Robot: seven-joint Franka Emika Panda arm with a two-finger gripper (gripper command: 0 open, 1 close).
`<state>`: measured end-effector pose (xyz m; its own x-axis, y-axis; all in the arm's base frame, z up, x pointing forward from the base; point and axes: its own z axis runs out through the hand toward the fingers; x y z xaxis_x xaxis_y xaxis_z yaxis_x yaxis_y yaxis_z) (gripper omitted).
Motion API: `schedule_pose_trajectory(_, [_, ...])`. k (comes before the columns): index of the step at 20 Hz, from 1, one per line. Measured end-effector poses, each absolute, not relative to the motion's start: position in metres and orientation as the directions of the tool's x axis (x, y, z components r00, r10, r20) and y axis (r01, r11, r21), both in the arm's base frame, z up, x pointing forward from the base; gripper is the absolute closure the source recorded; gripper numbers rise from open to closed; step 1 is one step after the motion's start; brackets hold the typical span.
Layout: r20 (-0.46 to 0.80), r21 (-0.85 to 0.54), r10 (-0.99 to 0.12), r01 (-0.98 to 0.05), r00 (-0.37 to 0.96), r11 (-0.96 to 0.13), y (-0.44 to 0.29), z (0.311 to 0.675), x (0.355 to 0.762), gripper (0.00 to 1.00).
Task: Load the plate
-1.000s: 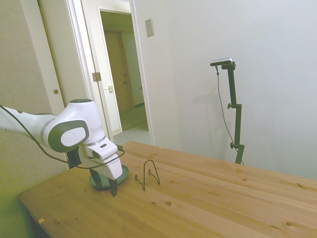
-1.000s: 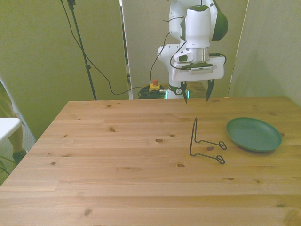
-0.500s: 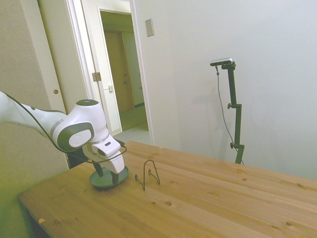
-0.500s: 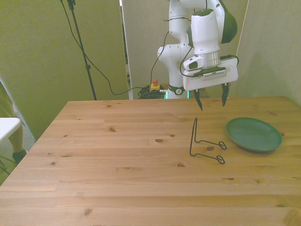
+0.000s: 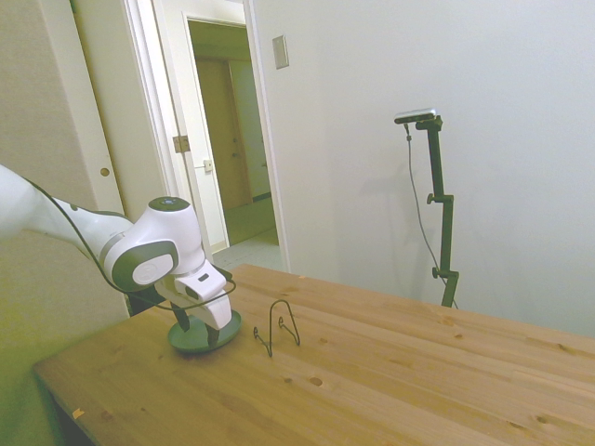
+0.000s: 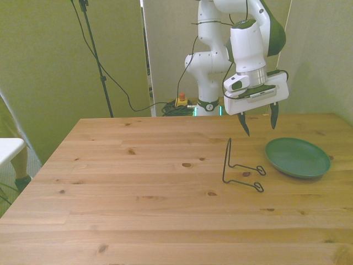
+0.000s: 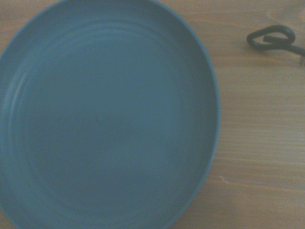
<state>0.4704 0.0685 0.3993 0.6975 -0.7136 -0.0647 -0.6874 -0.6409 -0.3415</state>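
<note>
From my station I see the gripper (image 6: 258,118) hanging above the table (image 6: 138,187) with its jaws released and nothing between them, both dark fingers (image 6: 244,125) pointing down. The plate (image 6: 297,157) lies flat on the wood toward the front view's right, close to that edge, and the gripper sits above its far rim, toward the wire rack (image 6: 241,167). That rack stands just beside the plate, apart from it, its tall loop upright. In the side view the gripper (image 5: 197,333) is low over the plate (image 5: 225,326). The wrist camera is filled mostly by the plate (image 7: 105,114) (soft focus), with a loop of the rack's foot (image 7: 271,38) off to one side.
</note>
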Motion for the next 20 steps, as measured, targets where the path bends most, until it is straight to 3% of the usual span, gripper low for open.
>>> schedule_pose_trajectory(7, [-0.222, -0.408, -0.775, -0.778, 0.592, -0.477, 0.074, 0.376, 0.476, 0.0])
schedule_pose_trajectory(20, [-0.284, -0.424, -0.746, -0.777, 0.602, -0.466, 0.079, 0.343, 0.496, 0.0])
